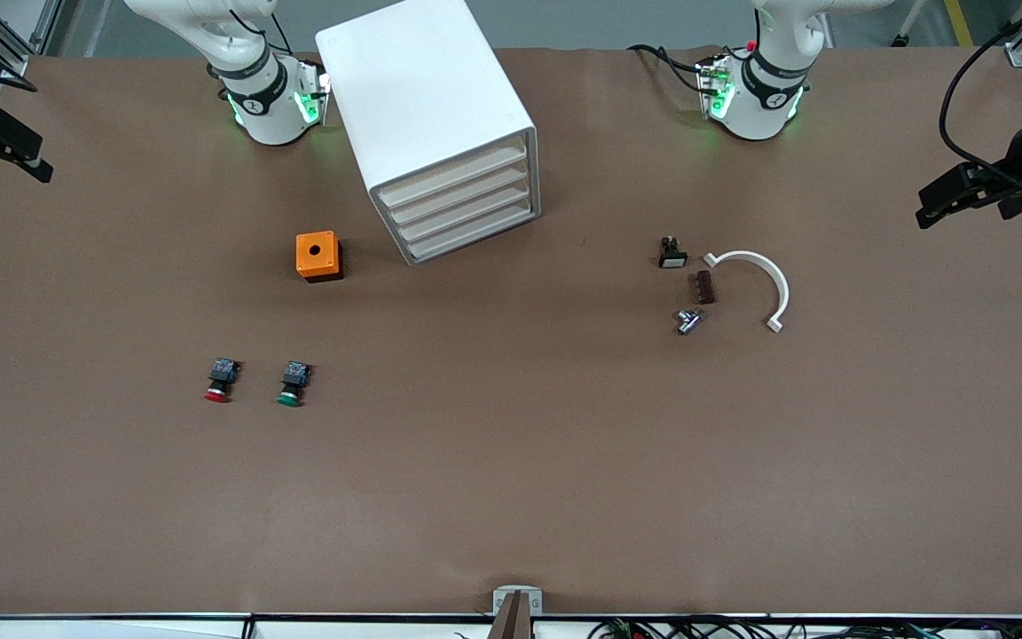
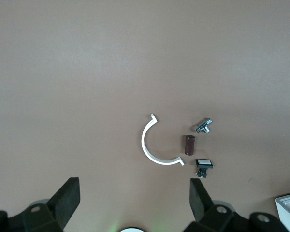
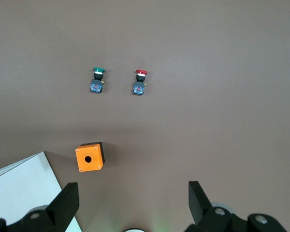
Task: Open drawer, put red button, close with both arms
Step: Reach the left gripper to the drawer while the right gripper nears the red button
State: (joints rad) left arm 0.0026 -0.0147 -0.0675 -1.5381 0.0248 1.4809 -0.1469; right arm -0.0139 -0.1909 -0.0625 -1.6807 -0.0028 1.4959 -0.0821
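The white cabinet (image 1: 427, 106) stands between the arm bases, its four drawers (image 1: 462, 209) all shut, fronts toward the front camera. The red button (image 1: 221, 380) lies on the table toward the right arm's end, beside the green button (image 1: 293, 383); it also shows in the right wrist view (image 3: 140, 81). My right gripper (image 3: 133, 193) is open and empty, high over the table's edge at the right arm's end (image 1: 19, 151). My left gripper (image 2: 134, 193) is open and empty, high over the left arm's end (image 1: 941, 200). Both arms wait.
An orange box with a hole (image 1: 318, 256) sits beside the cabinet, toward the right arm's end. Toward the left arm's end lie a white curved piece (image 1: 771, 268), a small black-and-white part (image 1: 672, 253), a brown block (image 1: 703, 287) and a metal part (image 1: 688, 320).
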